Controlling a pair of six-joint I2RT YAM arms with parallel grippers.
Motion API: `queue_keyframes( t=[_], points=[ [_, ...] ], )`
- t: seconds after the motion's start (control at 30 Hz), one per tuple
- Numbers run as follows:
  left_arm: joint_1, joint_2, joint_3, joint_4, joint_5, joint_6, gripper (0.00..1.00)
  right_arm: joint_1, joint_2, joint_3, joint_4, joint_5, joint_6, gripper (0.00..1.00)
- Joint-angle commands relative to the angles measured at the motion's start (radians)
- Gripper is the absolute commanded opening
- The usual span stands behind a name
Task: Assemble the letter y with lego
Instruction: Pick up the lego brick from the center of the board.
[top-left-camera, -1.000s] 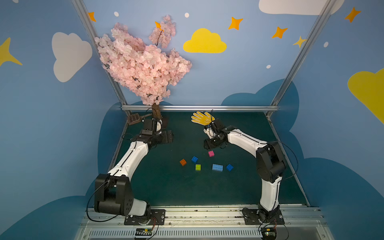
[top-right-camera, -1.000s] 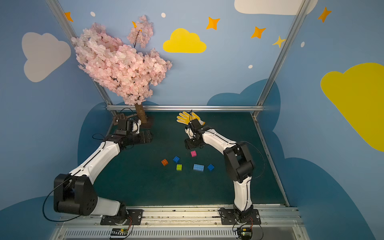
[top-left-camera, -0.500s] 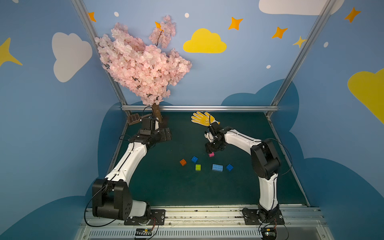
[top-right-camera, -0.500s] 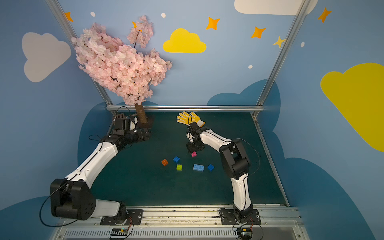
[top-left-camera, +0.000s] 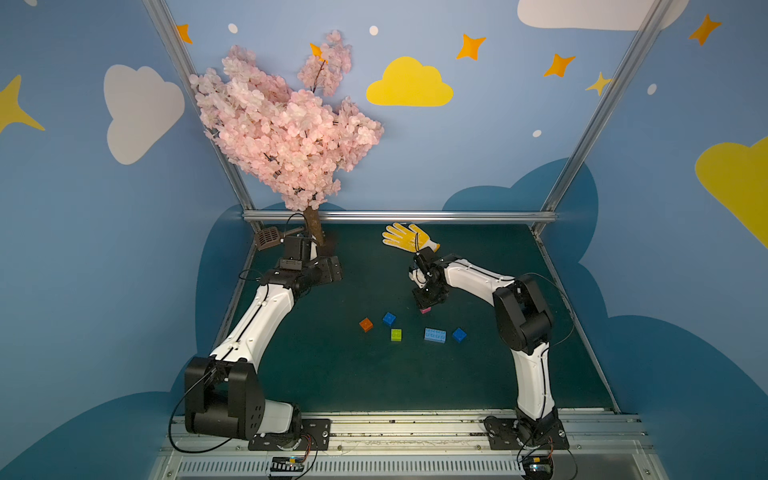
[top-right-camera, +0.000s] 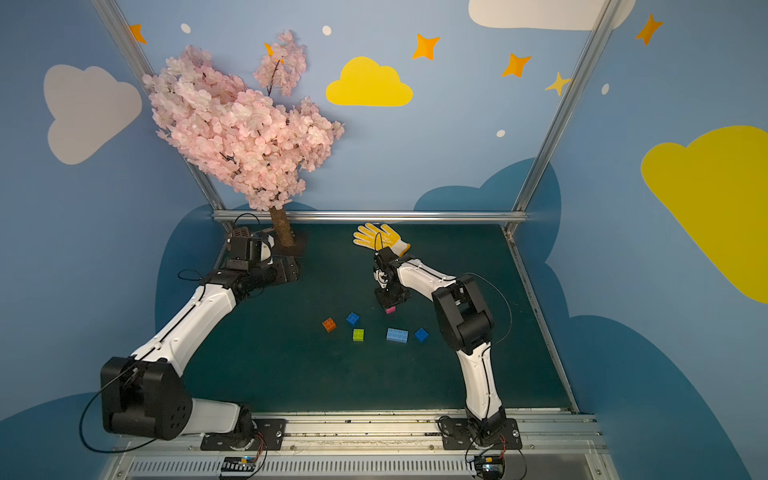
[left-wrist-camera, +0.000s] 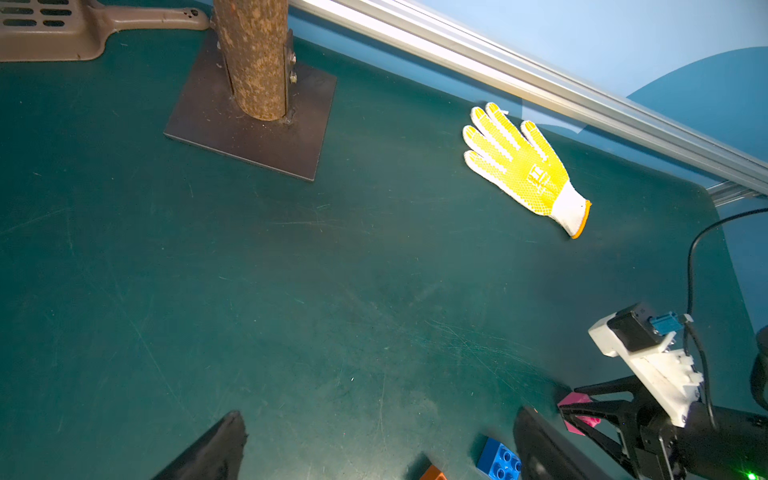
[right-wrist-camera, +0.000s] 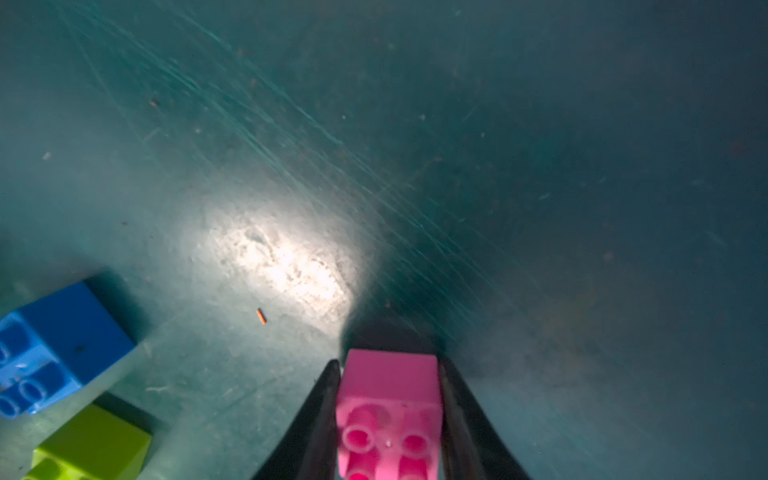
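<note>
Pink brick (right-wrist-camera: 388, 399), between jaws of right tool (right-wrist-camera: 387, 363) (studs showing), both sides gripped

Walls (top-left-camera: 478, 166): blue, white and yellow clouds, orange stars.
Floor: dark green mat (top-left-camera: 332, 374), scratched.
Frame: aluminium rails (top-left-camera: 399, 216) at corners.
Decor: pink blossom tree (top-left-camera: 282, 137), back corner.
Light: glare patch (right-wrist-camera: 286, 266) on mat.

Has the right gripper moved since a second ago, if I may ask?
Yes: the right gripper dropped away from the yellow glove onto the pink brick.

Two white-shelled arms (top-left-camera: 257, 328), bulky black joints (top-left-camera: 224, 399), thin looping black cables (left-wrist-camera: 689, 270), tapered black fingers (right-wrist-camera: 316, 424), screwed-down black base plates (top-left-camera: 313, 432)
</note>
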Motion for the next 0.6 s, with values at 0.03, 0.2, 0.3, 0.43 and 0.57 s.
queue_keyframes(
  t=[0.03, 0.2, 0.3, 0.43, 0.57],
  points=[
    [0.006, 0.008, 0.016, -0.026, -0.024, -0.001, 1.0, -0.001, -0.007, 0.013, -0.03, 0.01, -0.013, 0.28],
    [0.005, 0.01, 0.016, -0.026, -0.014, -0.004, 1.0, 0.019, -0.109, -0.038, -0.037, 0.036, -0.06, 0.27],
    [0.006, 0.014, 0.02, -0.028, -0.009, -0.004, 1.0, 0.047, -0.193, -0.082, -0.059, 0.062, -0.112, 0.22],
    [0.006, 0.014, 0.019, -0.029, -0.003, -0.006, 1.0, 0.07, -0.289, -0.145, -0.095, 0.092, -0.094, 0.09],
    [0.006, 0.015, 0.019, -0.032, -0.007, -0.006, 1.0, 0.091, -0.378, -0.214, -0.154, 0.05, -0.067, 0.06]
  ],
)
